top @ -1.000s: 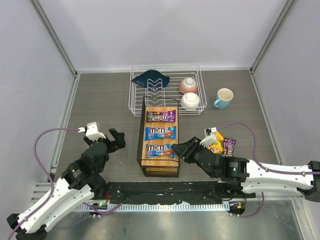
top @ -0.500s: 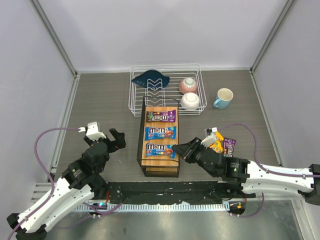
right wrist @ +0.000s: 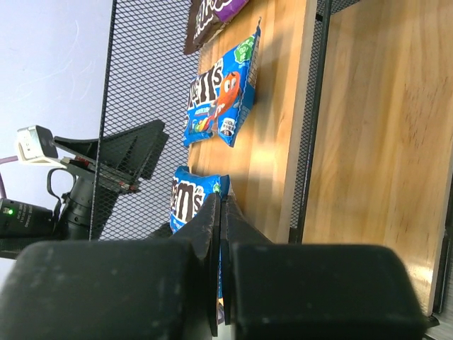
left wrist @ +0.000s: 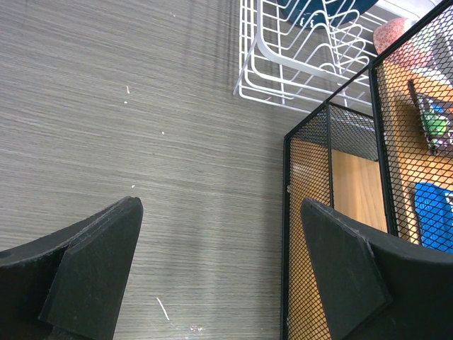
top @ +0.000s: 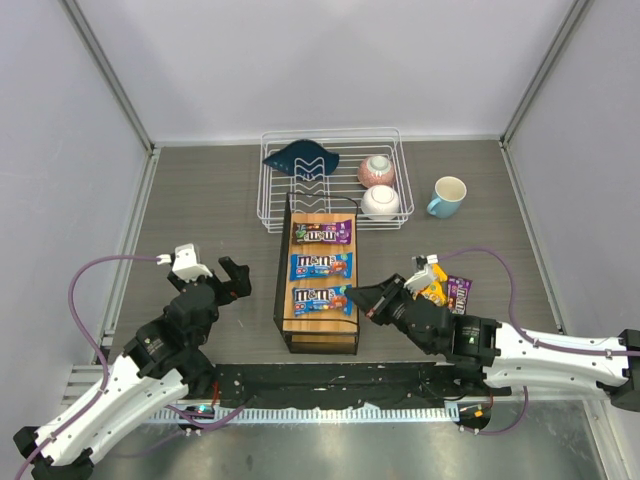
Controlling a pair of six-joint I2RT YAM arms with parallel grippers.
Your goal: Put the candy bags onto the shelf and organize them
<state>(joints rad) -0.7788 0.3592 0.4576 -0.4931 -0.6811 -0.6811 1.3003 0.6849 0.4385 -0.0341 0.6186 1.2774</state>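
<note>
**A:** Wood plank on a black mesh frame: the rectangular shelf (top: 318, 322) stands lengthwise in the middle of the grey wood-grain tabletop (top: 200, 200). One short end is by the near edge, and the other is just beside the white wire dish rack (top: 335, 195) toward the far edge.

**B:** And the candy?

**A:** Three lie in a row on the plank: a flat glossy purple candy packet (top: 321, 233) farthest, a glossy blue candy packet (top: 321, 265) in the middle, and a second blue packet (top: 318, 300) nearest. A yellow packet (top: 433, 285) and a dark purple packet (top: 459, 294) lie side by side on the tabletop between shelf and right edge, partly hidden by the right arm (top: 540, 350).

**B:** The pincers?

**A:** The right pincer (top: 353, 297) has its fingers pressed together with nothing between. Its tips are at the second blue packet's right end, over the plank's right edge; contact I cannot tell. The left pincer (left wrist: 221, 205) gapes wide, holding nothing, over bare tabletop between the left edge and the shelf's left mesh wall.
</note>
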